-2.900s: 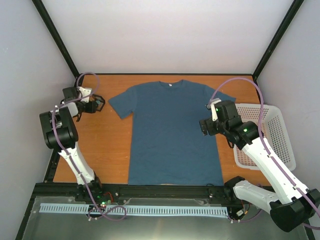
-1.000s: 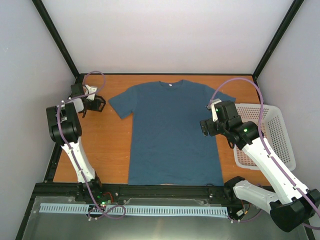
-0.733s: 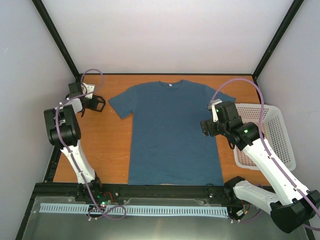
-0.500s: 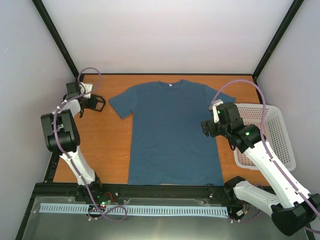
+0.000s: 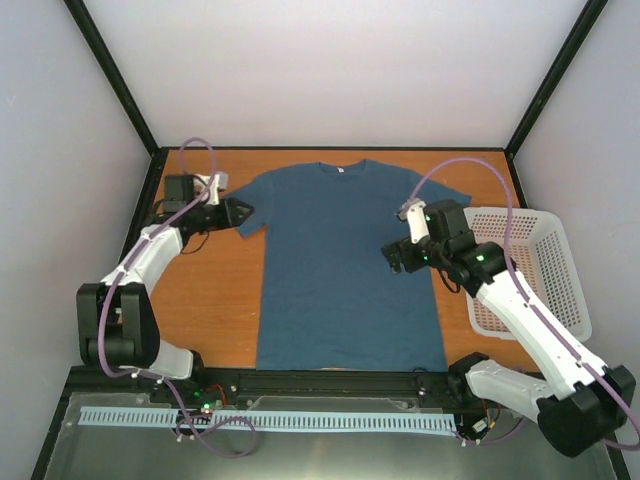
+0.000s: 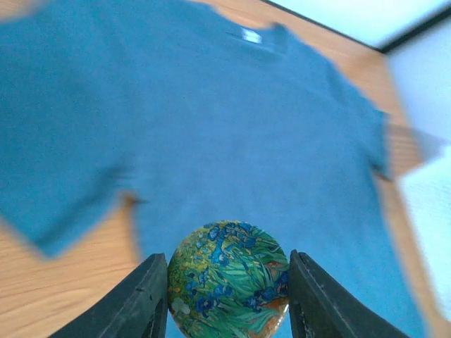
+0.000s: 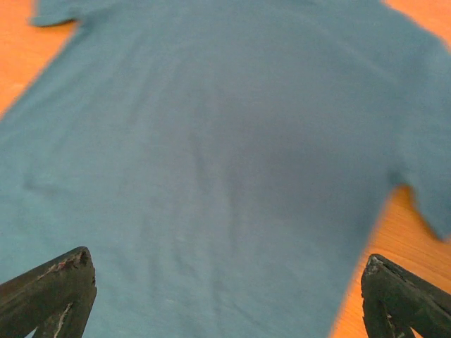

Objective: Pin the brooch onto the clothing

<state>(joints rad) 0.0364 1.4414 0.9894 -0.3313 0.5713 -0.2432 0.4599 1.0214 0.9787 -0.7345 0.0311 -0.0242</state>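
Teal T-shirt (image 5: 345,270) lies flat on the worktop (image 5: 210,300) for pinning. Right tool (image 5: 393,257) hovers over its right side, jaws wide and empty, probably to steady fabric. Farther left, left tool (image 5: 243,209) pinches the brooch (image 6: 227,278) above the sleeve.

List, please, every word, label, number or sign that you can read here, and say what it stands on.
No text here can be read.
On the white neck label inside the collar of the T-shirt: too small and blurred to read.
On the brooch: a painted flower picture, no words.
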